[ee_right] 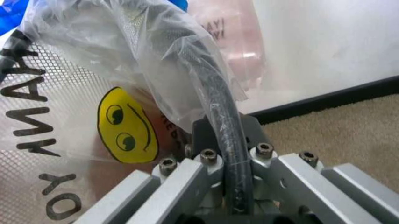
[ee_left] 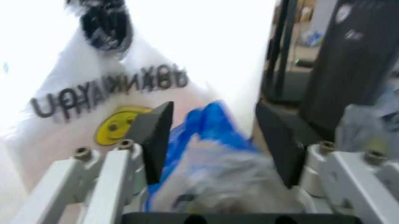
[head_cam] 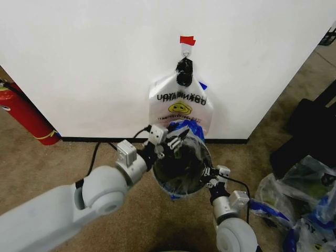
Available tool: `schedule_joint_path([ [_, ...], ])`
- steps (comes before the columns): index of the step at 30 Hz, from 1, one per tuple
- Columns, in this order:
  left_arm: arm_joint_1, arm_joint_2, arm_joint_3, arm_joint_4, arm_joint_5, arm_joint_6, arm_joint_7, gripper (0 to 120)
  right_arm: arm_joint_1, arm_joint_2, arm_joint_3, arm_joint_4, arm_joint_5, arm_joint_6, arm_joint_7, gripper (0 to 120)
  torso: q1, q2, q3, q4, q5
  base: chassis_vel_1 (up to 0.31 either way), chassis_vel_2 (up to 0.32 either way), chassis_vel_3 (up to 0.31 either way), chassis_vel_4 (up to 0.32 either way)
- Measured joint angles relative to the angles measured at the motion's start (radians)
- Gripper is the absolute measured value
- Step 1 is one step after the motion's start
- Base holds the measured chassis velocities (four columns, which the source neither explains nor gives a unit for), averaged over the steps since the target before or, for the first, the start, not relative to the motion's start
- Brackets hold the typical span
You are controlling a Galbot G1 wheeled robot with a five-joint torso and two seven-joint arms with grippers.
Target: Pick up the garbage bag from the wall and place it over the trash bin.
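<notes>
The black mesh trash bin (head_cam: 160, 170) stands on the carpet below the wall (head_cam: 94, 63). The translucent garbage bag (head_cam: 190, 129) is draped over its mouth, blue handles bunched at the far rim. My left gripper (head_cam: 172, 140) hovers open at that far rim, and the blue handle (ee_left: 209, 123) lies between its fingers (ee_left: 156, 135) untouched. At the bin's right rim my right gripper (head_cam: 210, 176) is shut. In the right wrist view that gripper (ee_right: 227, 135) pinches the bag's film (ee_right: 124, 42) against the black rim (ee_right: 215, 93).
A whitish smiley-face bag (head_cam: 178, 105) hangs from the hook (head_cam: 185, 51) under red tape (head_cam: 187, 40), just behind the bin. A red fire extinguisher (head_cam: 26, 118) stands at the left. Stuffed bags (head_cam: 302, 205) and a black object (head_cam: 310, 131) lie at the right.
</notes>
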Motion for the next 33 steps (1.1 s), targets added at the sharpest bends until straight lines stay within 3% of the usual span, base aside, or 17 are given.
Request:
schedule_joint_path([
  [8, -0.086, -0.064, 0.081, 0.151, 0.03, 0.017, 0.03, 90, -0.048, 0.004, -0.006, 0.031, -0.042, 0.001, -0.016, 0, 0.0, 0.0, 0.0, -0.0002, 0.0, 0.0, 0.0, 0.0, 0.0],
  [12, -0.126, -0.079, 0.102, 0.19, 0.024, 0.018, 0.025, 90, -0.059, -0.006, -0.001, 0.04, -0.043, 0.001, -0.017, 0, 0.0, 0.0, 0.0, -0.0003, 0.0001, 0.0, 0.0, 0.0, 0.0],
  [32, -0.174, -0.065, 0.159, 0.215, 0.026, -0.036, 0.057, 19, -0.04, -0.021, -0.005, 0.032, -0.038, -0.011, -0.011, 0, 0.0, 0.0, 0.0, 0.0, 0.0, 0.0, 0.0, 0.0, 0.0],
  [33, -0.185, -0.062, 0.164, 0.218, 0.024, -0.042, 0.06, 11, -0.038, -0.023, -0.006, 0.031, -0.037, -0.012, -0.011, 0, 0.0, 0.0, 0.0, 0.0, 0.0, 0.0, 0.0, 0.0, 0.0],
])
